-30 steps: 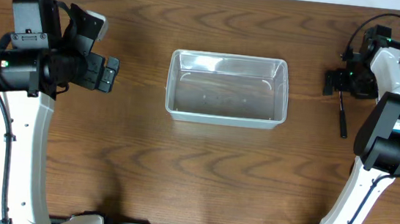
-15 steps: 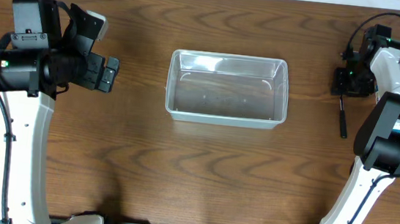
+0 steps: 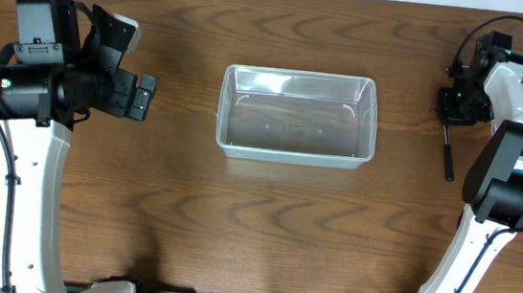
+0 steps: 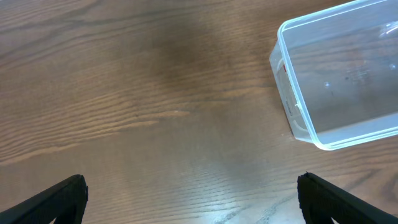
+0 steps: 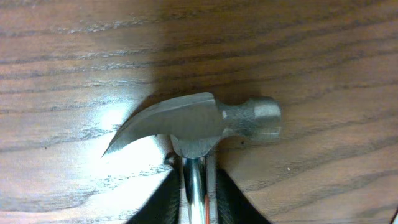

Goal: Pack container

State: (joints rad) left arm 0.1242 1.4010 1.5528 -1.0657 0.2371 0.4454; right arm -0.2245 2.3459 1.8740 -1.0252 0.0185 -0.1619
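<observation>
Container [image 3: 298, 116], clear, empty, on the worktop [image 3: 264, 224] well to the left of the right end effector [image 5: 198, 193], which pinches the hammer [image 5: 199, 121] at its neck, handle crosswise to the tub's long axis; left end effector [image 4: 193, 196] spread.

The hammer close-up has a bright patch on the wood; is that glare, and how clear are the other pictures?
Right wrist: yes, light glares off the table beside the hammer, whose steel head is sharp; the right gripper at the bottom edge is dark and soft. Left wrist: a diffuse shadow darkens the wood left of the container. Overhead: evenly lit and sharp.
</observation>
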